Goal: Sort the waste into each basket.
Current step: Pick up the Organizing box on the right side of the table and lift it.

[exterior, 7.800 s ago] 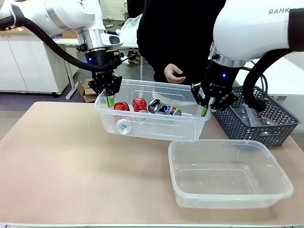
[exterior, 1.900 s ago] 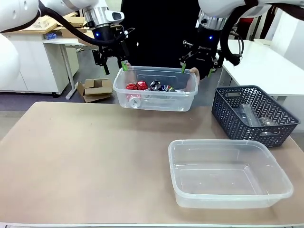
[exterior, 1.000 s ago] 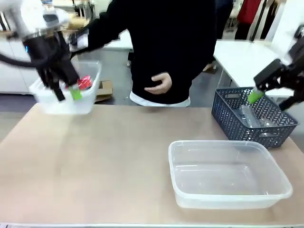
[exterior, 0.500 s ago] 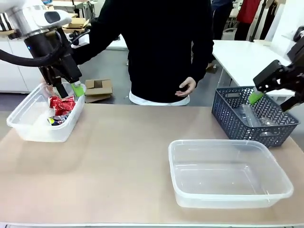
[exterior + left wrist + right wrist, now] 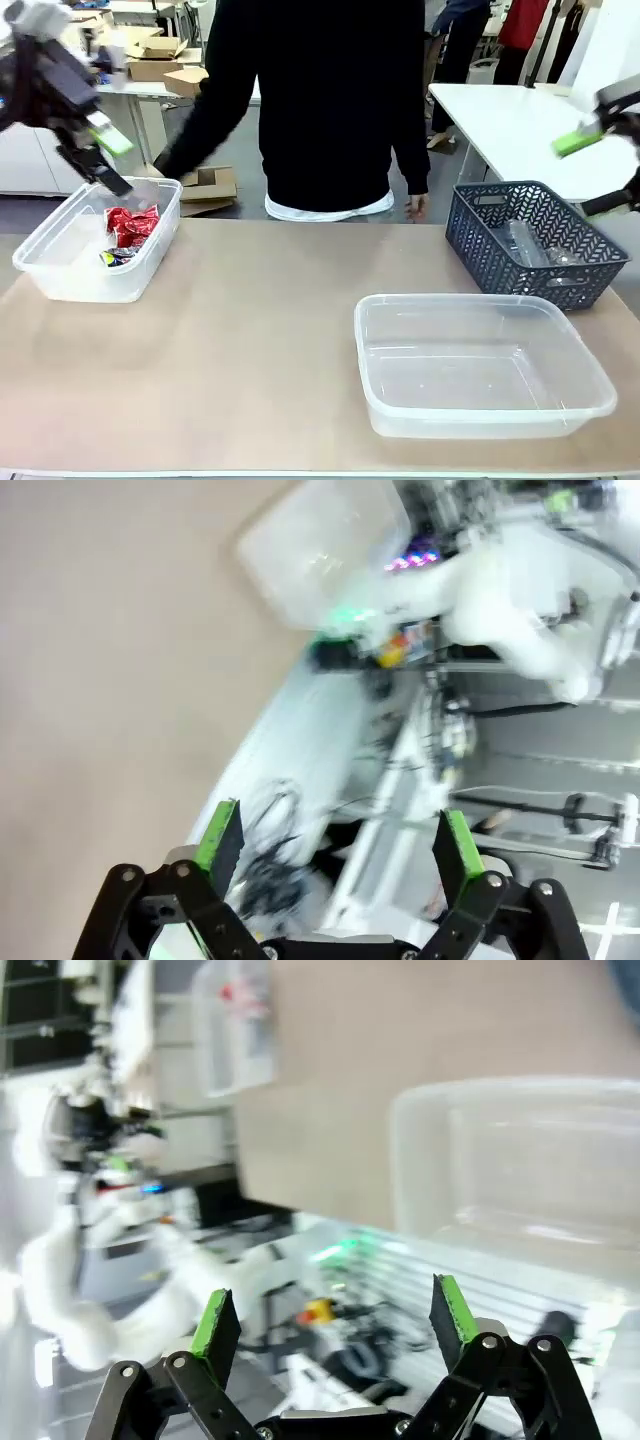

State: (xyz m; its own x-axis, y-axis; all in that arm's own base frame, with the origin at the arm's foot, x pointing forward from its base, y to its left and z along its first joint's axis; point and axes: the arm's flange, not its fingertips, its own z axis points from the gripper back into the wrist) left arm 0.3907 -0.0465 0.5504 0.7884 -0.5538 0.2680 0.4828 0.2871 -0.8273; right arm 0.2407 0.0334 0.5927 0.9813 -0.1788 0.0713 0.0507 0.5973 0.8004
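Observation:
A clear basket (image 5: pixel 60 268) stands at the table's left end with red and multicoloured cans (image 5: pixel 130 225) inside. A second clear basket (image 5: pixel 560 345) stands bare at the front right; the right wrist view has it too, as a clear basket (image 5: pixel 520 1160). My left gripper (image 5: pixel 118 165) hangs blurred above the left basket's far rim, open and holding nothing. My right gripper (image 5: pixel 592 175) is high at the right edge, above the dark lattice basket, open with nothing in it. Both wrist views have green pads spread wide: left gripper (image 5: pixel 337 840), right gripper (image 5: pixel 328 1325).
A dark lattice basket (image 5: pixel 480 245) with clear bottles (image 5: pixel 525 243) stands at the back right. A person in black stands at the far side, one arm (image 5: pixel 190 135) reaching toward the left basket, the other hand (image 5: pixel 415 207) at the table edge.
The basket with cans has come down onto the table's left end. My left gripper has lifted up and left off its rim. My right gripper has risen toward the right edge.

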